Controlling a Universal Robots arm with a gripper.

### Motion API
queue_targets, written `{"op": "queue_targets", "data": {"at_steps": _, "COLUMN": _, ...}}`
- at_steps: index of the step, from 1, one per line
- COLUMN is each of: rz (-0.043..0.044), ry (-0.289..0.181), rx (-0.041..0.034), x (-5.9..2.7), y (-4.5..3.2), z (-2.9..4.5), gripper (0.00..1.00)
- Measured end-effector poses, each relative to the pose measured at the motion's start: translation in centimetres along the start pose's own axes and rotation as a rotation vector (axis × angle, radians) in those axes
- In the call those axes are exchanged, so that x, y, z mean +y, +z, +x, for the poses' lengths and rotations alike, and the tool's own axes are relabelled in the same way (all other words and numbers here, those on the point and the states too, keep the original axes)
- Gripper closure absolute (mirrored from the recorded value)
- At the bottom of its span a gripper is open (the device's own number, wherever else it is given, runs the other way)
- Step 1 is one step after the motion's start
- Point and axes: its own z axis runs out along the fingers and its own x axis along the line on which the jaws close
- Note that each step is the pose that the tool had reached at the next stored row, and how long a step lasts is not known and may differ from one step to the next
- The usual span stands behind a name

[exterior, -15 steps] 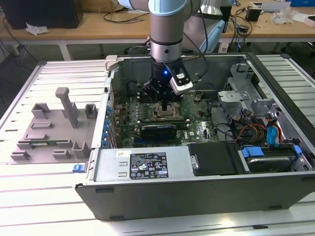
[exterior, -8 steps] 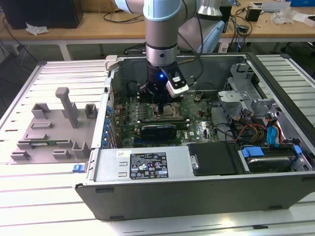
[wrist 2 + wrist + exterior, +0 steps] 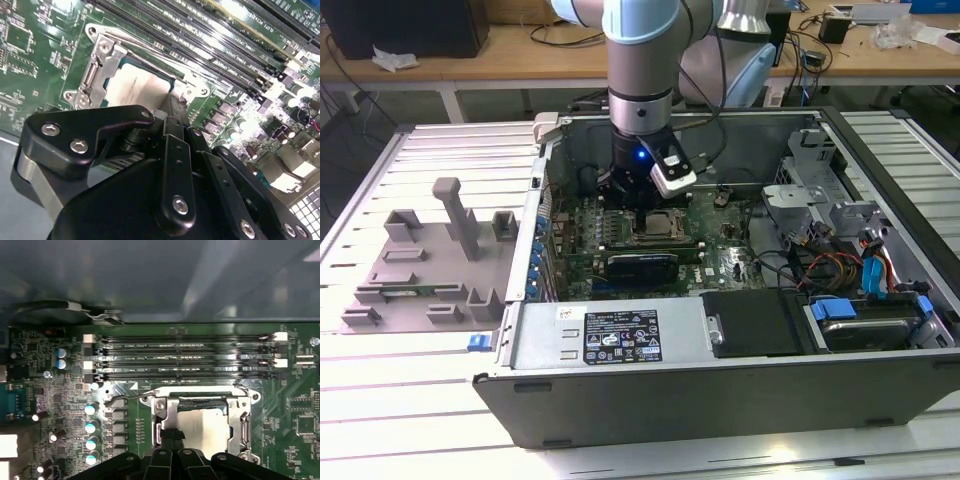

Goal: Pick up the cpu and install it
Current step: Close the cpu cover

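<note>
exterior view: bright, even; case (image 3: pixel 720 395) interior shaded | second wrist view: glare whitens cpu (image 3: pixel 137 86), motherboard (image 3: pixel 272 67) | first wrist view: dimmer; memory slots (image 3: pixel 185 360) glint

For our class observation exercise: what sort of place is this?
Probably a robotics lab: a robot arm reaches into an open computer case on a slatted metal table, with cluttered wooden workbenches behind.

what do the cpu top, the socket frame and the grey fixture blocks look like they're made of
The cpu top is probably metal: a pale, matte silvery lid with a soft sheen. The socket frame looks like bare stamped steel, with bright glints on its bent edges and screw heads. The fixture blocks are likely plastic: uniform dull grey, no shine.
</note>
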Motion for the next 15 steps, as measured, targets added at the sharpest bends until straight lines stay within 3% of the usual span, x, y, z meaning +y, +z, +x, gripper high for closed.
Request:
{"op": "queue_targets", "data": {"at_steps": 1, "rz": -0.0004, "ry": -0.031, "rx": -0.0052, "x": 0.56, "y": 0.04, "z": 0.46, "gripper": 0.89}}
{"op": "queue_targets", "data": {"at_steps": 2, "rz": -0.0011, "ry": -0.089, "rx": -0.0057, "x": 0.58, "y": 0.13, "z": -0.10, "gripper": 0.89}}
{"op": "queue_targets", "data": {"at_steps": 3, "rz": -0.0013, "ry": -0.093, "rx": -0.0060, "x": 0.57, "y": 0.17, "z": 0.48, "gripper": 0.89}}
{"op": "queue_targets", "data": {"at_steps": 5, "rz": -0.0012, "ry": -0.100, "rx": -0.0068, "x": 0.57, "y": 0.35, "z": 0.50, "gripper": 0.89}}
{"op": "queue_targets", "data": {"at_steps": 9, "rz": -0.0018, "ry": -0.104, "rx": -0.0068, "x": 0.59, "y": 0.37, "z": -0.21, "gripper": 0.89}}
{"op": "queue_targets", "data": {"at_steps": 15, "rz": -0.0019, "ry": -0.106, "rx": -0.0076, "x": 0.60, "y": 0.32, "z": -0.30, "gripper": 0.89}}
